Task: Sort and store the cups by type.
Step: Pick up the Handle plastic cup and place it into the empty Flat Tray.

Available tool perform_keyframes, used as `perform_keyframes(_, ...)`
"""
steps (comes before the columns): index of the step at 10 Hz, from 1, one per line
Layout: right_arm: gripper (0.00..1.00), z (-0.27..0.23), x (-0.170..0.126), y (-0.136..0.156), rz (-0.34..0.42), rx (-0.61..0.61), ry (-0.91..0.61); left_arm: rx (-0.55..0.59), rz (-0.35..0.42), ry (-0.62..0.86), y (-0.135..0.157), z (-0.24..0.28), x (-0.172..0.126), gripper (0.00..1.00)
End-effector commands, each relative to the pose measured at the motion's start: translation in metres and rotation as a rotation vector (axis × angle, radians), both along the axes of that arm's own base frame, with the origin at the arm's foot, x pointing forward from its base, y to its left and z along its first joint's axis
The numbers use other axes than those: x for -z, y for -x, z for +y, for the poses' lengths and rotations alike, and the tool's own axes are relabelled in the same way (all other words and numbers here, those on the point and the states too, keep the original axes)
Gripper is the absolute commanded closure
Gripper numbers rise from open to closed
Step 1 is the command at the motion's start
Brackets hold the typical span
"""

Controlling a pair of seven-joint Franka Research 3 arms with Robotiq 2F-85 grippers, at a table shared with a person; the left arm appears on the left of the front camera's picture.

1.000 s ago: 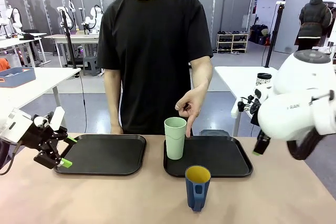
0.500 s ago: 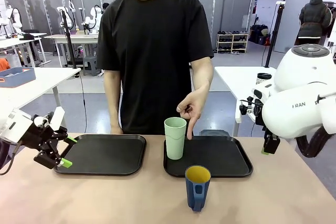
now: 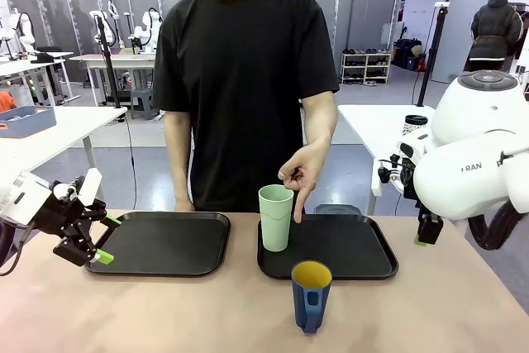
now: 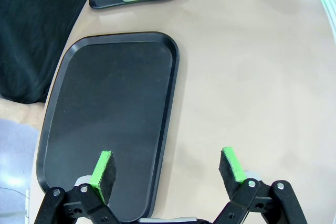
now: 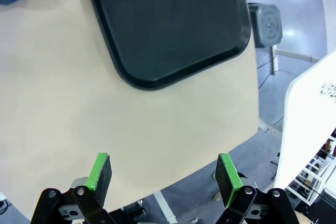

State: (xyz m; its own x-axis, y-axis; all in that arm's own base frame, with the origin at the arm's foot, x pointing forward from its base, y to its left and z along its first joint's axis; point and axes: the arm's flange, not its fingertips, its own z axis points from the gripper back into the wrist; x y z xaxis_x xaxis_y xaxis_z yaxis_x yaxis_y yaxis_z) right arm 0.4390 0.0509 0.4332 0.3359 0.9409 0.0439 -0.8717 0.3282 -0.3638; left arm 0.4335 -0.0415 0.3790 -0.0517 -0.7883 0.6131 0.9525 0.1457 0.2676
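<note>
The mint tumbler stands upright at the ten o'clock corner of the right black tray. The blue mug sits on the bare beige counter at that tray's six o'clock. The left pincer and right pincer hang spread, holding nothing. Behind is a grey-floored lab with white tables.

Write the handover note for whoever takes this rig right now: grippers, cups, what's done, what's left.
Left gripper: open, holding nothing, above the near end of the left tray.
Right gripper: open, holding nothing, over the table's right edge.
Mint tumbler: upright on the left side of the right tray. The person's hand points down beside it.
Blue mug: upright on the bare table in front of that tray.
Done: tumbler on a tray.
Left: the mug, probably for the left tray.
</note>
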Motion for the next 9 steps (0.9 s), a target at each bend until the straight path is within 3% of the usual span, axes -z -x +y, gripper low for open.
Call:
perform_keyframes(1, 0.00, -0.007, 0.015, 0.005, 0.061, -0.001, 0.070, -0.004, -0.006, 0.007, -0.003, -0.001, 0.001, 0.00)
perform_keyframes(3, 0.00, -0.006, 0.035, 0.025, 0.118, -0.136, 0.003, -0.004, -0.006, 0.007, -0.003, -0.001, 0.001, 0.00)
perform_keyframes(6, 0.00, 0.000, 0.074, 0.045, 0.209, -0.200, -0.064, -0.004, -0.006, 0.007, -0.003, -0.001, 0.001, 0.00)
perform_keyframes(9, 0.00, 0.004, 0.090, 0.064, 0.255, -0.275, -0.106, -0.004, -0.006, 0.007, -0.003, -0.001, 0.001, 0.00)
